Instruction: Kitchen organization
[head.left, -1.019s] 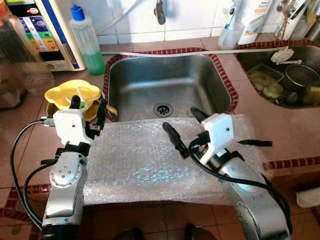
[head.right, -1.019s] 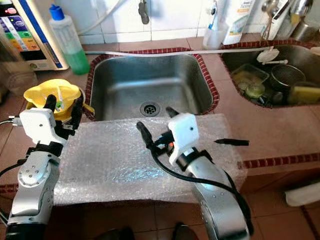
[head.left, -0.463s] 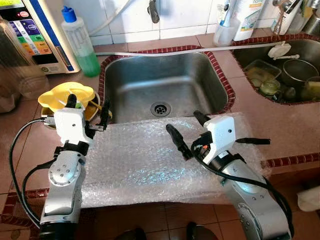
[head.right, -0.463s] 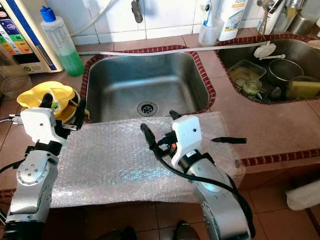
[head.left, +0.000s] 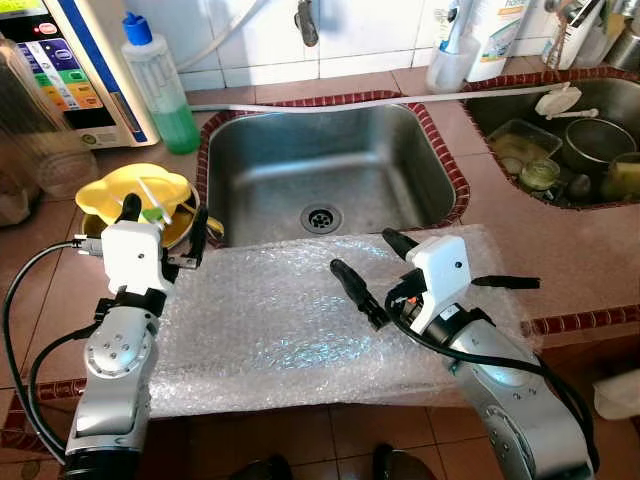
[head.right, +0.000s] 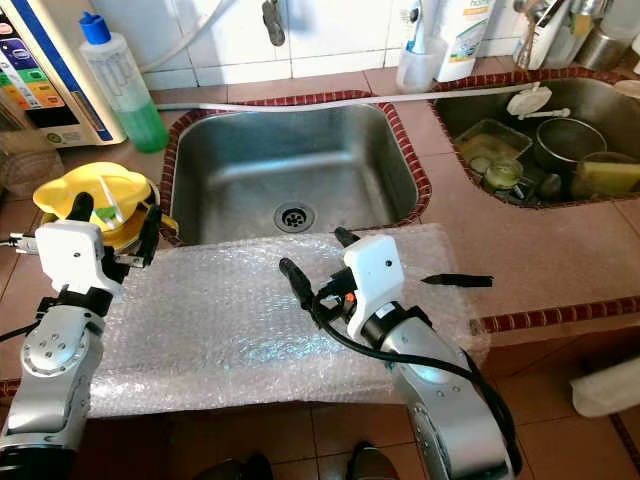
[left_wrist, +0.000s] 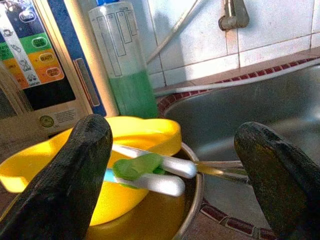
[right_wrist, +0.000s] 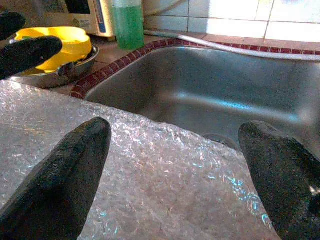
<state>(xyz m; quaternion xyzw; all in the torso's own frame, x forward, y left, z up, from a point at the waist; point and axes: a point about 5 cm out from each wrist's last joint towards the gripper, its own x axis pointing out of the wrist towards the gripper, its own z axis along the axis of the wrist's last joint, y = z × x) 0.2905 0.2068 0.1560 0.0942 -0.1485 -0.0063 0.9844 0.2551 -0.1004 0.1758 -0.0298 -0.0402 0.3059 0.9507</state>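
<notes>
— Tiled desk (head.left: 60, 290), steel sink (head.left: 330, 175) set in it. What lies in front?

— Bubble wrap sheet (head.left: 270, 320) spread along the near edge. Right pincer (head.left: 372, 270) hovers over it, fingers apart, holding nothing.

— And the left?

— Left pincer (head.left: 165, 215) fingers apart, empty, just at the yellow bowl (head.left: 130, 190) left of the sink; a green-and-white utensil (left_wrist: 150, 172) lies in the bowl. Green soap bottle (head.left: 160, 85) stands behind.

Head cameras look steeply down on the steel sink (head.left: 330, 180); the right wrist camera faces it closely from the counter edge, the left one the yellow bowl.
</notes>
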